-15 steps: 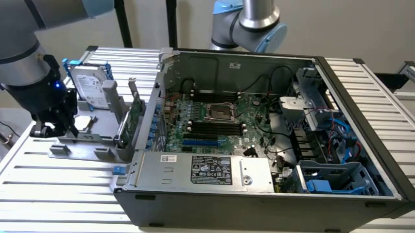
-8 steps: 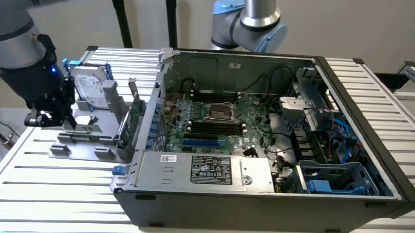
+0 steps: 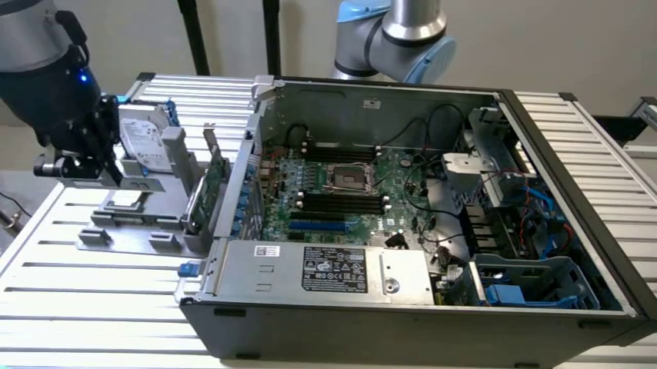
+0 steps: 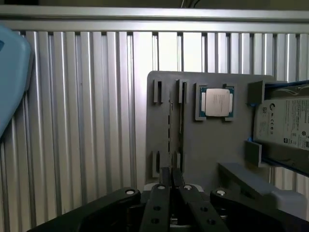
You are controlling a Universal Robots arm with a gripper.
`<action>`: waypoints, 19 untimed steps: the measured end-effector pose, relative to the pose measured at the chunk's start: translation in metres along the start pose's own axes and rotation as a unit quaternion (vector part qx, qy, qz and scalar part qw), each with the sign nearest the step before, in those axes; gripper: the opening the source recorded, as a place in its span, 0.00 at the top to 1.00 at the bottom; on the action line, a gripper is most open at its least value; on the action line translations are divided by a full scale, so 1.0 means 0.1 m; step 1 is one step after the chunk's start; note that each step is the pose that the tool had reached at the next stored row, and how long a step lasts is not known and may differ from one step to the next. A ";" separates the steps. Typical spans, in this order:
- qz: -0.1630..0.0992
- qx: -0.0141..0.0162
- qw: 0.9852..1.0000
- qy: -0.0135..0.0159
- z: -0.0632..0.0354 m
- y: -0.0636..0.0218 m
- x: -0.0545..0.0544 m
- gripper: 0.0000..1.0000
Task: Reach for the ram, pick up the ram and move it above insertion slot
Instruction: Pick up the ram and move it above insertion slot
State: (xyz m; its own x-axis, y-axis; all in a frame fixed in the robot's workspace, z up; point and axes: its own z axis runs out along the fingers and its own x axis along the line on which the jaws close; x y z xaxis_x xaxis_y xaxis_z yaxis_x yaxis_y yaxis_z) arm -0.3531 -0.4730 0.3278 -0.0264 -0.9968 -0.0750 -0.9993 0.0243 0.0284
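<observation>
While the black, bolt-studded jaws hang at one edge of the matte gray fixture plate [image 4: 193,145], the ram [image 4: 170,128] is held up above that plate. It is between the jaws, gripped by them. The jaws stand only slightly apart, with a narrow gap and the ram gripped in it.

A second thin, dark board [image 4: 182,113] sits upright in the plate. Next to it a square processor [image 4: 216,102] with a silvery lid lies flat in a blue-rimmed pocket. At the plate's end a hard drive [image 4: 285,126] with a white label is held in a blue bracket.

The plate rests on the desk [image 4: 87,121], which is made of ribbed, pale aluminium slats.

In the exterior view, an open dark gray computer case [image 3: 411,330] lies to the plate's right. It holds a green motherboard [image 3: 339,192] with long black slots and a silver power supply box [image 3: 328,269].
</observation>
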 end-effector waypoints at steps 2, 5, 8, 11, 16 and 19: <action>-0.001 0.000 1.000 -0.001 -0.095 -0.041 -0.01 0.87; -0.004 0.000 1.000 -0.001 -0.233 -0.102 -0.02 0.87; -0.006 -0.001 1.000 -0.002 -0.367 -0.166 -0.03 0.87; -0.008 -0.001 1.000 -0.002 -0.480 -0.238 -0.04 0.87; -0.012 -0.002 1.000 -0.002 -0.606 -0.389 -0.06 0.87; -0.014 -0.002 1.000 -0.001 -0.659 -0.496 -0.06 0.87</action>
State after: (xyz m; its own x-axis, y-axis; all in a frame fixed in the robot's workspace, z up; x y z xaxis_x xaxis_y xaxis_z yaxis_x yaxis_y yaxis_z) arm -0.3017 -0.4731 0.3926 0.0011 -0.9969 -0.0787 -0.9995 -0.0036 0.0309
